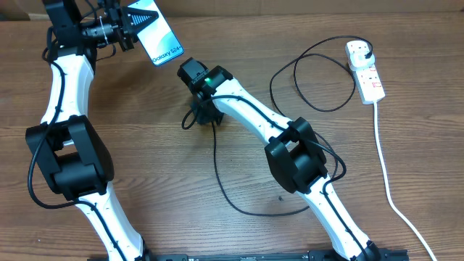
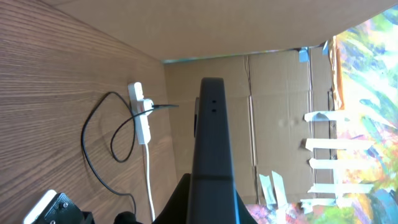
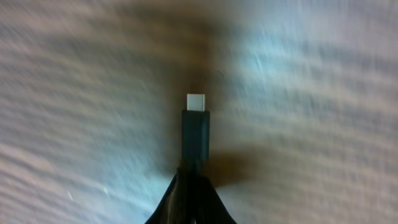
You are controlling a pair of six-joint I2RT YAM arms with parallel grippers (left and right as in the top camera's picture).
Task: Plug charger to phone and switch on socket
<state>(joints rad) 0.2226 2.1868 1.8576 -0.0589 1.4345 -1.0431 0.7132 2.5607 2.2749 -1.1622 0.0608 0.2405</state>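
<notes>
at the far left, the left arm [image 1: 69, 72] reached to the back of the counter [image 1: 159, 167]. the left jaws were clenched on the phone [image 1: 155, 35], which appeared lifted off the wood. from overhead the phone's long axis ran from back-left to front-right, so its lettered short edge faced the middle of the counter. in the left wrist view the phone [image 2: 211, 155] showed only edge-on, as a dark bar, and no port could be made out.

a little to the right and nearer the front, the right arm [image 1: 254, 119] ended in the right jaws, clenched on the charger [image 1: 217, 174] just behind its end. in the right wrist view the connector tip [image 3: 196, 101] stuck straight out past them, in line with them, over blurred wood. these jaws lay near the lettered edge but apart from it, forward and to its right. the coming move seemed to turn on bringing the tip's axis into line with the phone's long axis. which way the tip pointed could not be told from overhead.

further right, the cable looped across to the socket [image 1: 365, 69]. the plug [image 1: 367, 49] looked seated in its back outlet. the right arm was the nearer one to it, and the switch was too small to read.
</notes>
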